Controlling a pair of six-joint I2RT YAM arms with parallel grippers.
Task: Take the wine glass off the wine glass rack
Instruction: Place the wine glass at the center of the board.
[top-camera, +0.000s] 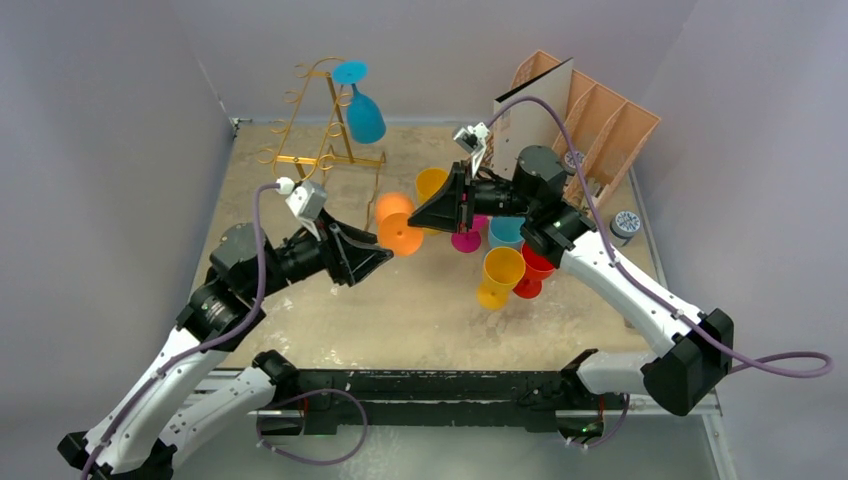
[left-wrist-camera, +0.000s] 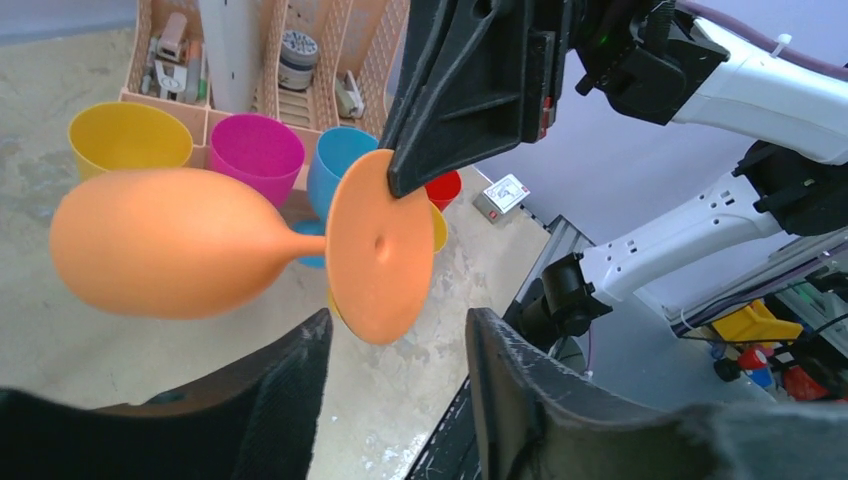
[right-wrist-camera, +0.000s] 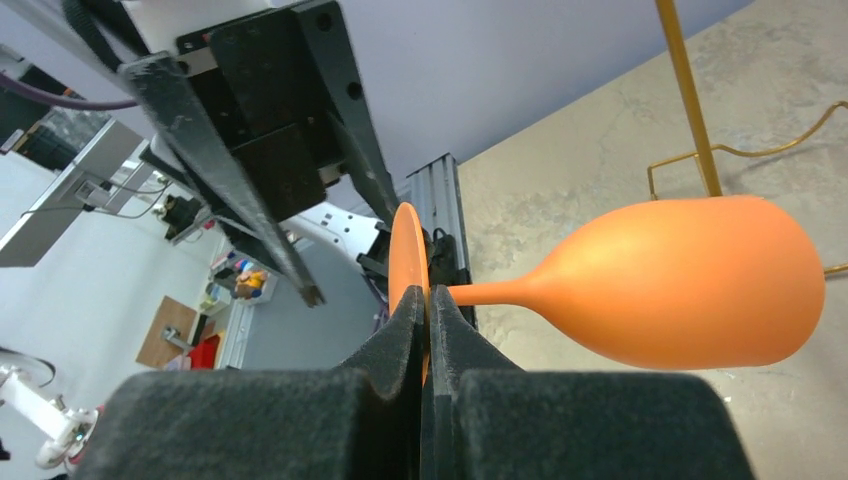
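The right gripper (right-wrist-camera: 428, 310) is clamping the orange wine glass (right-wrist-camera: 680, 280) by its foot rim, well apart from the wine glass rack (top-camera: 318, 125); the left gripper (left-wrist-camera: 397, 335) is gaping, seemingly not touching. That thin pinch is calling for slow, level travel

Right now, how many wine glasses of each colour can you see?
Orange glass: 1, pinched in the right claw
Yellow glasses: 2
Blue glasses: 2, one hanging on the gold rack
Pink glass: 1
Red glass: 1
Total: 7
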